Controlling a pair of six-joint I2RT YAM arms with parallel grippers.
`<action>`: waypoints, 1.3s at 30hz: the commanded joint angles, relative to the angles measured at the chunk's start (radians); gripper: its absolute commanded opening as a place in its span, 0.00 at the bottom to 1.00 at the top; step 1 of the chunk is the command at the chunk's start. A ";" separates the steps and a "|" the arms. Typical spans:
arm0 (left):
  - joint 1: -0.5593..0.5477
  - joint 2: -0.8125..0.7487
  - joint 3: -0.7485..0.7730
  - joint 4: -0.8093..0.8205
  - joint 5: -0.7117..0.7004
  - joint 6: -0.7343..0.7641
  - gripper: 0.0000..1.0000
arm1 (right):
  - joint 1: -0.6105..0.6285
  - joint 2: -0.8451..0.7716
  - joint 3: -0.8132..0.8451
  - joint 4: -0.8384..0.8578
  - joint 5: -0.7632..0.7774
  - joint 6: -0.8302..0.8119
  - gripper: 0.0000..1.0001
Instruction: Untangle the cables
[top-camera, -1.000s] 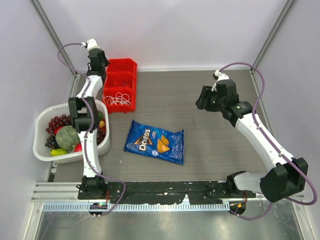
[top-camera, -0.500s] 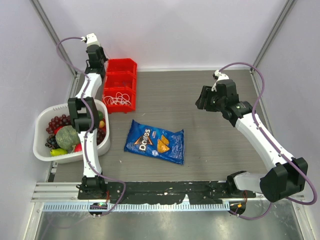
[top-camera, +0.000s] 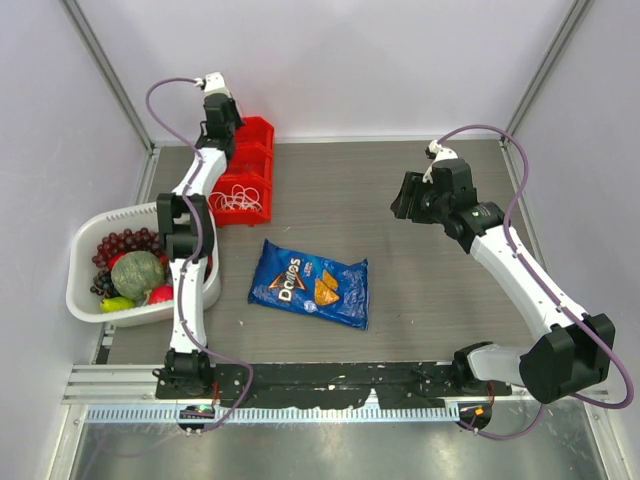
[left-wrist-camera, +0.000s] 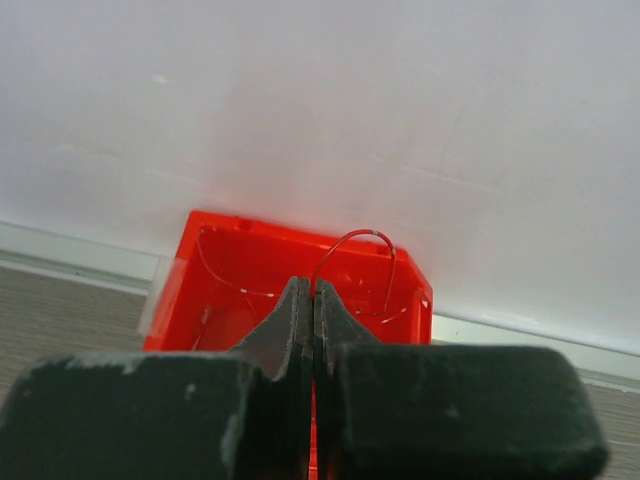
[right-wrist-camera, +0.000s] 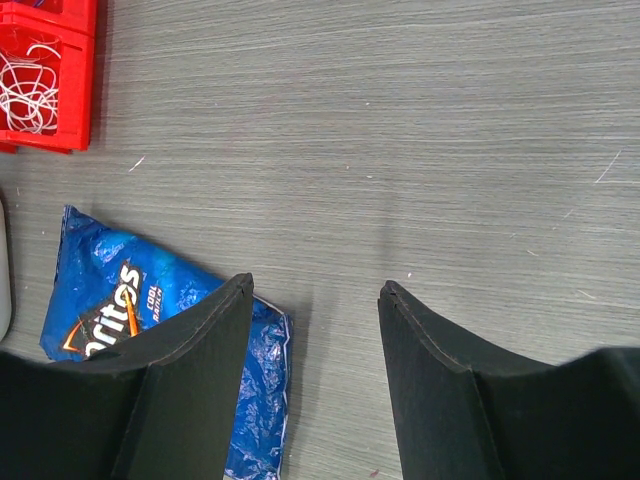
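Bright, even, diffuse light fills every view, leaving only a faint soft shadow on the table (top-camera: 420, 290) beside the chip bag (top-camera: 310, 283). In the left wrist view the left end effector (left-wrist-camera: 312, 300) looms blurred, and the red cable (left-wrist-camera: 372, 236) pinched at its tips is a thin line against a washed-out wall (left-wrist-camera: 400, 100). The right wrist view renders table grain crisply, the right end effector (right-wrist-camera: 315, 287) soft-edged.

I see a blue foil chip bag (top-camera: 309, 283) lying flat. Left sits a white plastic fruit basket (top-camera: 78, 262), red plastic bins (top-camera: 258, 160) beyond.
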 joint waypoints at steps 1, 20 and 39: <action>0.009 0.029 0.054 -0.017 -0.025 -0.063 0.00 | -0.001 -0.014 0.013 0.021 0.010 0.010 0.58; 0.023 -0.111 -0.067 -0.123 -0.065 -0.303 0.57 | 0.001 -0.032 0.007 0.037 0.005 0.013 0.59; 0.037 -0.476 -0.425 -0.070 0.162 -0.511 0.85 | -0.001 -0.089 0.014 0.013 0.018 0.001 0.59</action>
